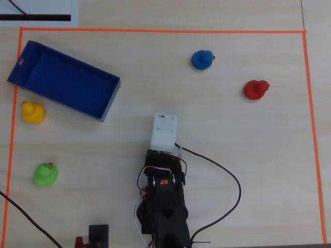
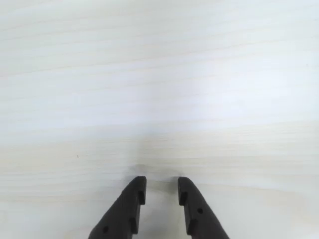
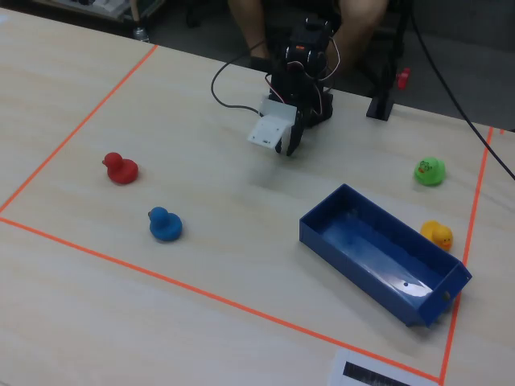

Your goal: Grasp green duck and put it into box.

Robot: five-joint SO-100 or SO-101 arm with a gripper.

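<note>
The green duck (image 1: 45, 174) sits on the light wooden table at the lower left of the overhead view; in the fixed view it (image 3: 430, 170) is at the right. The blue open box (image 1: 110, 99) lies at the upper left overhead, empty, and shows in the fixed view (image 3: 354, 259) too. My gripper (image 2: 160, 186) points down at bare table near the middle, far from the duck. Its black fingers (image 2: 133, 199) stand a little apart with nothing between them. In the fixed view the gripper (image 3: 290, 146) hangs below the white wrist housing (image 3: 269, 129).
A yellow duck (image 1: 32, 112) sits beside the box. A blue duck (image 1: 202, 59) and a red duck (image 1: 256, 89) sit at the upper right overhead. Orange tape (image 1: 155, 31) frames the work area. A black cable (image 1: 227, 178) loops right of the arm base.
</note>
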